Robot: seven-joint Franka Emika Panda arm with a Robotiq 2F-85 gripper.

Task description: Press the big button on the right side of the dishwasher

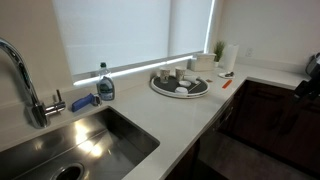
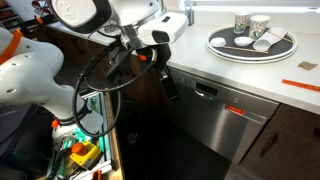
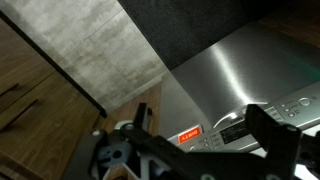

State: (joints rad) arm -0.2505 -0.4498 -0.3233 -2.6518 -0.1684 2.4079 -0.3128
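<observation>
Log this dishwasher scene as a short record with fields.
gripper: open, fingers spread in the wrist view, near the dishwasher's top edge
dishwasher: stainless front, door shut
control panel: row of buttons along the top of the door, between the fingers and on past the right one in the wrist view
orange label: on the door front, just below the panel
tray: round, on the counter above the dishwasher, holding cups
contact: no button visibly pressed yet
</observation>
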